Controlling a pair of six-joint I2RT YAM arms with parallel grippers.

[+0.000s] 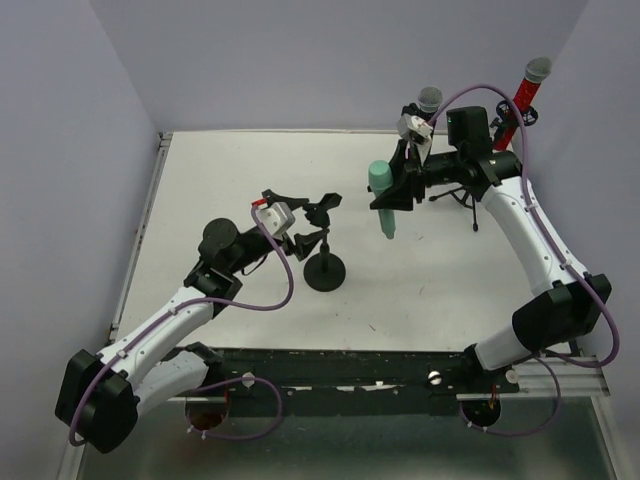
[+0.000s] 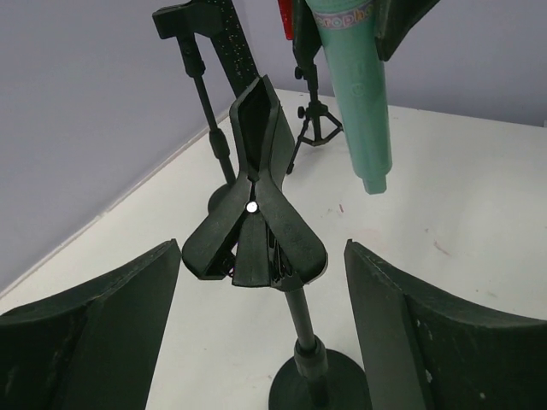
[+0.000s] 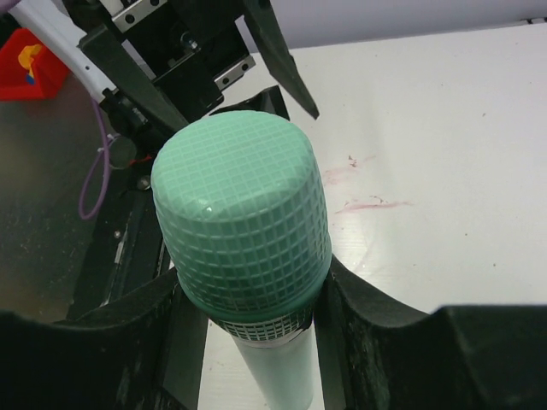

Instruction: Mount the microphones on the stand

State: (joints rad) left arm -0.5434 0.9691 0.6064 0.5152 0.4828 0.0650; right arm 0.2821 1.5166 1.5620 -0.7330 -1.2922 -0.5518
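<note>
You are facing a white worktop (image 1: pixel 230 170) that 3 plain lavender walls (image 1: pixel 300 60) are enclosing; soft, even light is falling, and faint red smudges (image 3: pixel 367 205) are showing.

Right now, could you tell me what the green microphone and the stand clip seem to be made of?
The green microphone: likely matte plastic; its head is a moulded grid, one colour. The clip: probably hard black plastic, dull sheen, moulded edges.
</note>
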